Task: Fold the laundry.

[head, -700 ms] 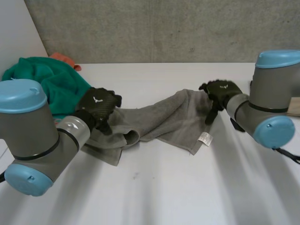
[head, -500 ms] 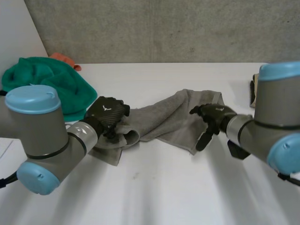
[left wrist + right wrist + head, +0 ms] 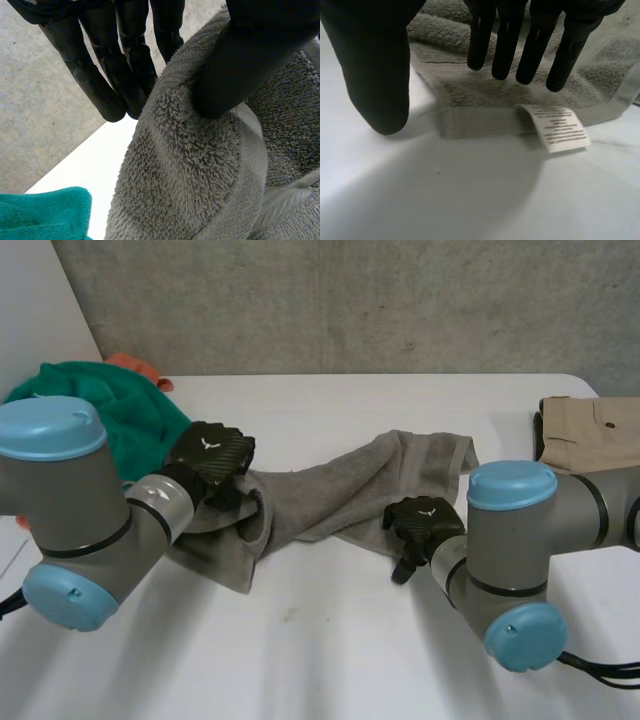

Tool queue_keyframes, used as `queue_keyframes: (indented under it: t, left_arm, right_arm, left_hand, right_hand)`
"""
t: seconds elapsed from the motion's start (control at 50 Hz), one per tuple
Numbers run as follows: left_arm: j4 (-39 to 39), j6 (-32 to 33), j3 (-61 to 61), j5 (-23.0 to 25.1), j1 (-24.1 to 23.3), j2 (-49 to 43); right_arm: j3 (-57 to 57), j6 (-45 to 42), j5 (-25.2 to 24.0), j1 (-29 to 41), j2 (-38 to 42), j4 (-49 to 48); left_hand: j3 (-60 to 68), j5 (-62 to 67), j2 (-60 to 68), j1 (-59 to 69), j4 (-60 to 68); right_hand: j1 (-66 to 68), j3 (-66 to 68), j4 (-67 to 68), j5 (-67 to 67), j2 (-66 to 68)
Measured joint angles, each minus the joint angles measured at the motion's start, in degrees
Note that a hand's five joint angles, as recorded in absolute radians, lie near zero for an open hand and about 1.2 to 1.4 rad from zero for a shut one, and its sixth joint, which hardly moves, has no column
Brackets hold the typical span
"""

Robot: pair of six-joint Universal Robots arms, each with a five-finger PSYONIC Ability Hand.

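Observation:
A grey towel (image 3: 350, 490) lies stretched and rumpled across the middle of the white table. My left hand (image 3: 215, 465) is at the towel's left end. In the left wrist view its thumb (image 3: 245, 60) presses a raised fold of the towel (image 3: 200, 180) against the fingers (image 3: 100, 75) behind it, so the hand is shut on the cloth. My right hand (image 3: 425, 525) is low and half open at the towel's near right corner. In the right wrist view its fingers (image 3: 507, 45) are straight at that corner of the towel (image 3: 485, 100), just by the white label (image 3: 560, 127).
A green towel (image 3: 120, 410) is heaped at the back left beside my left arm, with an orange cloth (image 3: 135, 365) behind it. A beige garment (image 3: 590, 435) lies at the right edge. A concrete wall backs the table (image 3: 330, 660).
My right hand has come from the towel's far right edge forward to its near corner by the label. My left hand has drawn the towel's left end slightly back and left.

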Motion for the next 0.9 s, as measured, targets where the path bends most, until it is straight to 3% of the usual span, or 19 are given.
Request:
queue_keyframes:
  t: [0.38, 0.42, 0.44, 0.48, 0.58, 0.74, 0.82, 0.9]
  left_arm:
    - [0.0, -1.4, -1.6, 1.0, 1.8, 2.7]
    - [-0.1, -1.4, -1.7, 1.0, 2.1, 3.1]
    - [-0.1, -1.4, -1.7, 1.0, 2.1, 3.1]
    - [-0.6, -1.6, -1.9, 1.0, 2.6, 4.0]
    - [-3.5, -2.4, -1.9, 1.2, 4.8, 7.3]
    - [-9.7, -4.2, -2.0, 5.7, 8.8, 14.3]
    - [-11.0, -4.6, -2.5, 8.5, 9.7, 15.5]
    - [-11.0, -4.4, -2.8, 9.2, 9.4, 13.2]
  right_arm:
    - [-7.0, -5.6, 1.2, -2.6, 5.6, -3.2]
    - [-7.7, -6.1, 1.3, -3.0, 5.8, -3.6]
    - [-7.7, -6.1, 1.3, -3.0, 5.8, -3.6]
    - [-8.3, -6.8, 1.7, -3.6, 5.6, -4.3]
    - [-8.4, -9.1, 2.0, -6.7, 0.9, -5.6]
    - [-7.2, -15.9, -6.5, -12.9, -10.3, -1.6]
    - [-7.1, -17.3, -11.1, -14.1, -11.8, 1.8]
    - [-6.9, -16.9, -12.6, -13.9, -9.4, 4.9]
  left_hand:
    - [0.0, 0.0, 0.0, 0.0, 0.0]
    - [0.0, 0.0, 0.0, 0.0, 0.0]
    - [0.0, 0.0, 0.0, 0.0, 0.0]
    - [0.0, 0.0, 0.0, 0.0, 0.0]
    - [0.0, 0.0, 0.0, 0.0, 0.0]
    - [0.2, 0.0, 0.2, 0.0, 0.1]
    - [0.2, 0.0, 0.2, 0.0, 0.1]
    - [0.2, 0.0, 0.2, 0.0, 0.1]
  right_hand:
    - [15.0, 15.2, 14.9, 5.9, 15.3]
    - [27.4, 27.8, 27.6, 20.0, 28.0]
    - [27.4, 27.8, 27.6, 20.0, 28.0]
    - [34.3, 35.9, 36.2, 34.0, 36.5]
    - [34.3, 36.5, 37.4, 34.5, 36.6]
    - [34.3, 36.5, 37.4, 34.5, 36.6]
    - [34.3, 36.5, 37.4, 34.5, 36.6]
    - [34.3, 36.7, 37.5, 34.5, 36.6]
